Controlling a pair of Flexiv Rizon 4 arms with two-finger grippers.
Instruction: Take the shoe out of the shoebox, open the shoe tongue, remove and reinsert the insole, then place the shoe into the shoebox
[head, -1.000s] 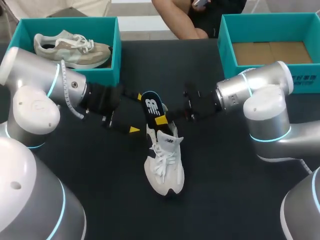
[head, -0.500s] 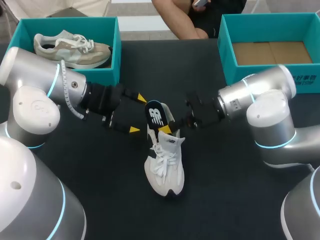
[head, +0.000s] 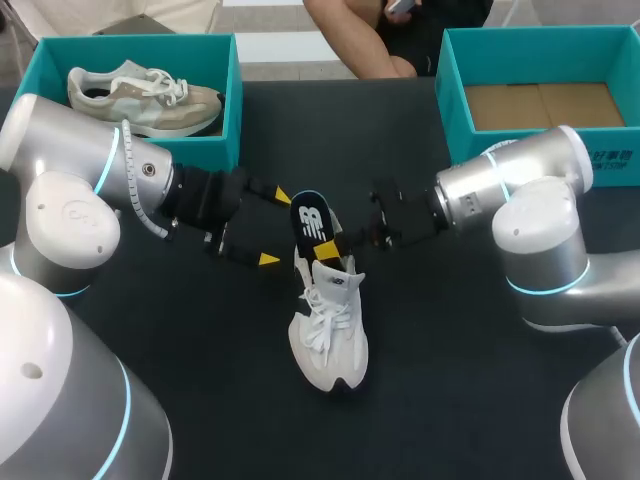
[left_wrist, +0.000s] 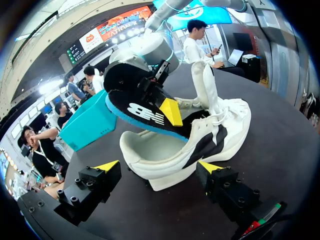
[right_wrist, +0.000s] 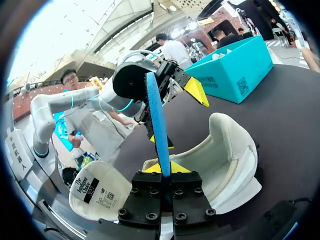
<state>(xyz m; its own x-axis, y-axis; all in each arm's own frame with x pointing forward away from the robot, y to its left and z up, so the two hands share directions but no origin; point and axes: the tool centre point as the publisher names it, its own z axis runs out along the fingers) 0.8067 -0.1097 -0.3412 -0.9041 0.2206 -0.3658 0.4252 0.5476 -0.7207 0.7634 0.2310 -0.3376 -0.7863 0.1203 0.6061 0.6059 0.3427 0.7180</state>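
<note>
The shoe (head: 328, 320) is standing upright on its sole on the black bench (head: 450, 380), out in the open between the two teal shoeboxes, with its heel pointing toward the far edge. Its insole (head: 311, 222), black on top and blue along the edge, is rising at a slant over the heel, its lower end dipping into the shoe's opening. The right arm's jaws are gripping the insole from both sides near that lower end, one yellow fingertip (head: 326, 248) pressing on its printed face. The left arm's jaws are gaping wide just beside the heel, touching nothing. The left shoebox (head: 232, 100) is holding a second shoe (head: 140, 98). The right shoebox (head: 450, 100) is showing only its cardboard floor.
</note>
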